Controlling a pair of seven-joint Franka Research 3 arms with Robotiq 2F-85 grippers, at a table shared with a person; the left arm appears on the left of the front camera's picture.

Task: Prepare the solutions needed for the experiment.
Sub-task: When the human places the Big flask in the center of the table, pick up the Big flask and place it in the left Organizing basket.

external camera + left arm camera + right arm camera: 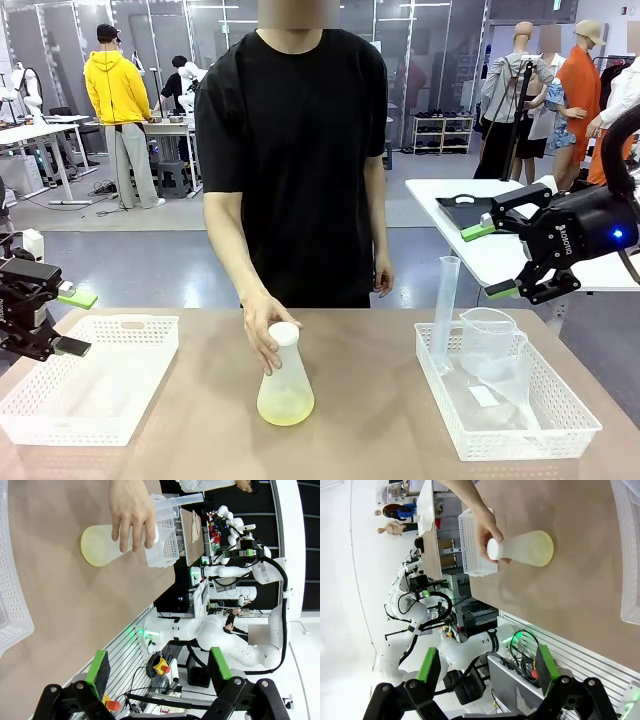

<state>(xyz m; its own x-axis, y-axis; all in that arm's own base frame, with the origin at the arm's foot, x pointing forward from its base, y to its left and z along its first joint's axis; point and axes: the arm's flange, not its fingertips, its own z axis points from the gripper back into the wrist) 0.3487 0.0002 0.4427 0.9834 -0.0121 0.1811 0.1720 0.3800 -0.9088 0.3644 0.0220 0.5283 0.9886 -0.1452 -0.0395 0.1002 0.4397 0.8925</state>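
- Front view: one translucent conical flask (285, 385) stands mid-table, pale yellow solution (285, 408) in its base, person's hand (262, 325) on its neck.
- Two white slotted baskets: left basket (165, 360), right basket (530, 448).
- The front view gives me one clear cylinder (445, 310), beaker (490, 340) and funnel (515, 385); the right wrist view cuts that basket off.
- Left gripper (75, 322), right gripper (488, 261): I read both jaws spread, empty.

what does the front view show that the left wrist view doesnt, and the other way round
Front view's own: the person's black T-shirt and free hand hanging down. Left wrist view's own: a red emergency button below the table edge. Shared: the translucent conical flask holding the pale yellow solution, the person's other hand on its neck, the white plastic basket on the right, the open left gripper and the open right gripper.
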